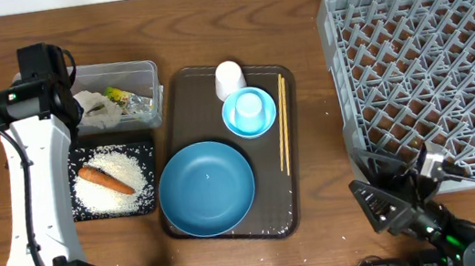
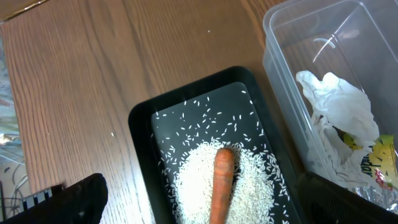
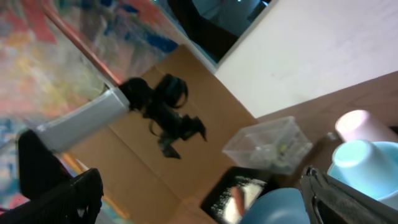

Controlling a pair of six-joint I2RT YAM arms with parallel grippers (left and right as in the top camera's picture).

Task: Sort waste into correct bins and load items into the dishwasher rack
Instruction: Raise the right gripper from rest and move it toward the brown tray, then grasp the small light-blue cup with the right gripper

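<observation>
Loose white rice (image 1: 129, 182) and an orange carrot (image 1: 104, 179) lie in the black tray (image 1: 151, 204). Crumpled wrappers (image 1: 98, 109) and a yellow-green packet (image 1: 121, 97) lie in the clear tub (image 1: 153, 78). My left gripper (image 1: 64, 105) hangs open and empty above the tray and tub; its wrist view shows the carrot (image 2: 222, 180), the rice (image 2: 252, 190) and the wrappers (image 2: 339, 106) between its fingers (image 2: 205, 211). The blue plate (image 1: 206, 188), a light-blue bowl (image 1: 249, 115) with a cup in it, a white cup (image 1: 229, 79) and chopsticks (image 1: 282, 122) lie left of the rack (image 1: 432, 71). My right gripper (image 1: 368, 206) is open and empty.
The dishes sit on a dark brown serving tray (image 1: 300, 200) in the middle of the wooden table. The right arm is moving at the front edge, just below the rack's front left corner. The right wrist view (image 3: 205, 199) looks leftward over the plate (image 3: 280, 208).
</observation>
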